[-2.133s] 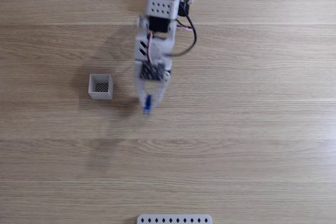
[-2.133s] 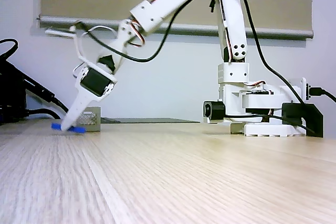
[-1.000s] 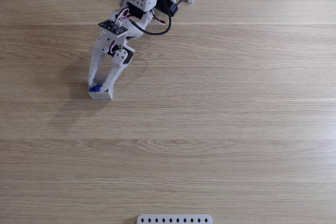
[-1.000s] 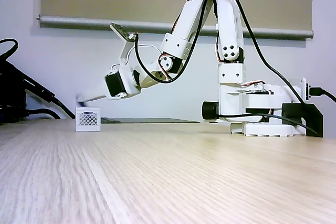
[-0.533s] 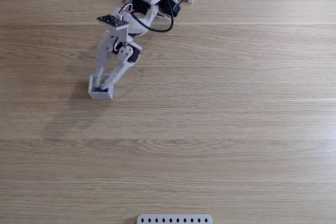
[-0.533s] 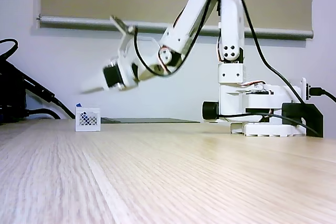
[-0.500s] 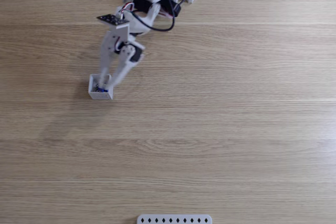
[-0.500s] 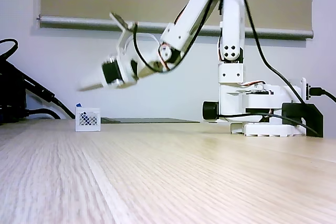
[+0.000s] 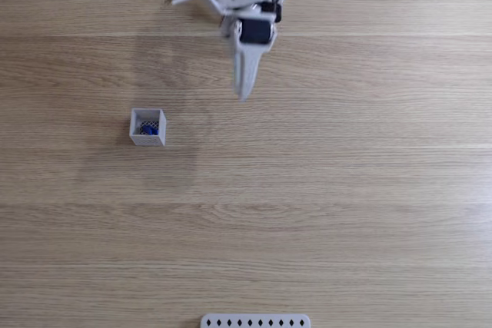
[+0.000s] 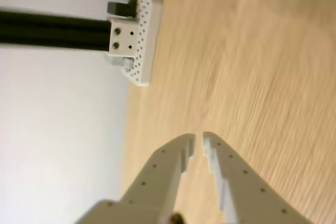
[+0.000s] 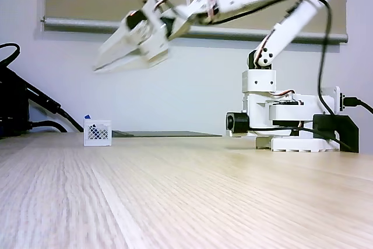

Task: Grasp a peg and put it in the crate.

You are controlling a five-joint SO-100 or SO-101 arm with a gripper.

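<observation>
Fixed view, peg: bright blue peg (image 9: 147,130) lies inside the crate, left of centre.
Crate: small white square crate (image 9: 147,138), dark mesh bottom.
Claw: white plastic gripper (image 10: 198,141) nearly closed, empty, raised.
Table: pale wood-grain table (image 9: 346,190).
Writing: none readable.

1 fixed camera is looking straight down on the table (image 9: 346,190) from high up; another is sitting low at table height, facing sideways. Both are taking in the crate (image 9: 147,127). The wrist camera is peering past the pincer (image 10: 198,141).
</observation>
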